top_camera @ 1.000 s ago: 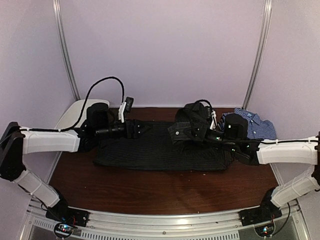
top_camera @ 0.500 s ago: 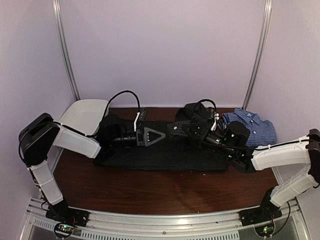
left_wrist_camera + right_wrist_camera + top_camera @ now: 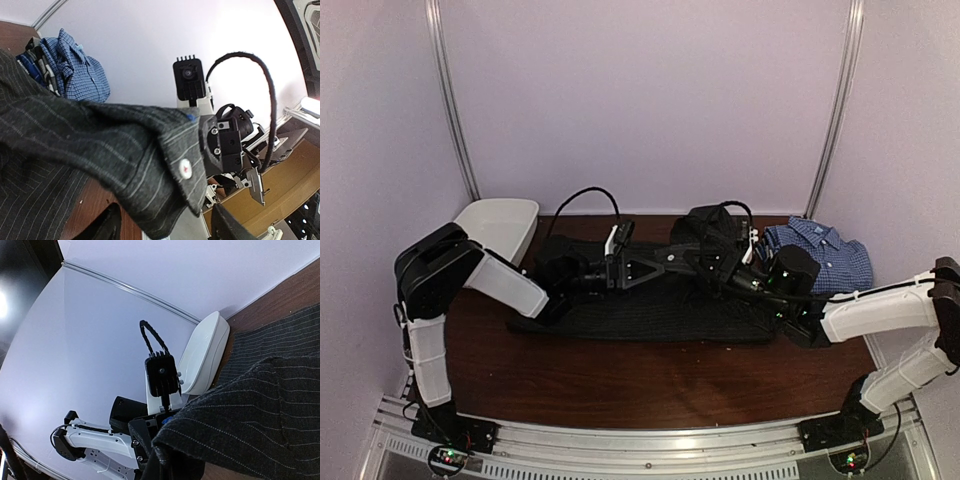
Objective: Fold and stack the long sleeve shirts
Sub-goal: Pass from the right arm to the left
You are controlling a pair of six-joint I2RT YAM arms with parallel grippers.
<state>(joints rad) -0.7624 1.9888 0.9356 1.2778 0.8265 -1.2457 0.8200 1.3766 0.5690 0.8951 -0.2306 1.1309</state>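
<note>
1. The black pinstripe shirt (image 3: 640, 315) lies spread flat across the middle of the brown table (image 3: 620, 385), running from 9 o'clock to 3 o'clock in the overhead view.
2. One sleeve is lifted off the shirt at 12 o'clock, where the two grippers meet above its far edge.
3. The right gripper (image 3: 698, 262) reaches in from 3 o'clock. Its jaws are closed on the end of the buttoned cuff (image 3: 185, 160), pinching the cloth.
4. The left gripper (image 3: 660, 266) reaches in from 9 o'clock and faces the right one, very near it. In its wrist view its fingers (image 3: 107, 225) stand apart with the cuff hanging between them, and no pinch on the cloth shows.
5. A pale button (image 3: 185, 169) sits on the cuff just beside the right gripper.
6. The blue-and-white check shirt (image 3: 825, 250) lies folded at 2 o'clock, against the back wall, beside the black shirt's right end.
7. A white oval tub (image 3: 500, 225) leans at 10 o'clock, at the table's far left corner.
</note>
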